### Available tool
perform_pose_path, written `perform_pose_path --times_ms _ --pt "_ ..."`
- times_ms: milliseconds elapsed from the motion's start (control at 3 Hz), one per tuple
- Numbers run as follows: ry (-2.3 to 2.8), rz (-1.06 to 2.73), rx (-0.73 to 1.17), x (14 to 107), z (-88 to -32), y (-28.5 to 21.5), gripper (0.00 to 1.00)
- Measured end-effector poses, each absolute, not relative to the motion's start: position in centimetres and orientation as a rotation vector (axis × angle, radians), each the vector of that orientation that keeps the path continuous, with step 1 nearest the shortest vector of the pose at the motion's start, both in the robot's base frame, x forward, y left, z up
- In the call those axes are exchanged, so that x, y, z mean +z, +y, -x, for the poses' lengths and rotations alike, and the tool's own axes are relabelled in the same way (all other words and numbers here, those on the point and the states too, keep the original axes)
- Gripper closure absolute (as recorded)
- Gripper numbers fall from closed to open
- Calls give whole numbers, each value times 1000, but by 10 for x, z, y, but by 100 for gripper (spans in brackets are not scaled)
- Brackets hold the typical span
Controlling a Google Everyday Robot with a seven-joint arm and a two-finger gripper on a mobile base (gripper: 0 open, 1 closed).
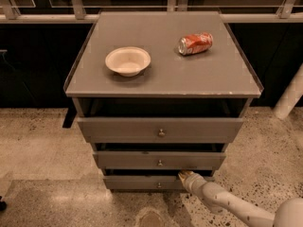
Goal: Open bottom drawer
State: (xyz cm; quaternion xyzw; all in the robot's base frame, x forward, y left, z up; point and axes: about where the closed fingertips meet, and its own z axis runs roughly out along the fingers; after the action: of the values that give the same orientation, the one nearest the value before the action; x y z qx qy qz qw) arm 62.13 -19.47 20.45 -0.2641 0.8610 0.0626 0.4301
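The grey cabinet [163,79] has three stacked drawer fronts, each with a small round metal knob. The bottom drawer [142,182] is the lowest and narrowest front; its knob [159,185] shows at centre. A dark gap runs along its top edge. My gripper [183,175] comes in from the lower right on a pale arm, with its tip at the top edge of the bottom drawer, right of the knob.
A white bowl [128,61] and a crushed red can [195,43] lie on the cabinet top. The top drawer [161,129] and middle drawer [159,160] stand slightly out. Speckled floor surrounds the cabinet; a white post [289,98] stands at right.
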Motion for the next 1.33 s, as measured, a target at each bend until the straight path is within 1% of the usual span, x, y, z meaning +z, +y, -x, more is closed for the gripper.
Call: perform_pose_path --times_ms 333,667,1000,1333 --pt "2232 646 171 203 -610 -194 100" --pt "2410 652 220 218 -586 -177 100" --pt "2614 588 272 218 -542 -184 100" --pt "2642 571 267 214 -536 -190 100"
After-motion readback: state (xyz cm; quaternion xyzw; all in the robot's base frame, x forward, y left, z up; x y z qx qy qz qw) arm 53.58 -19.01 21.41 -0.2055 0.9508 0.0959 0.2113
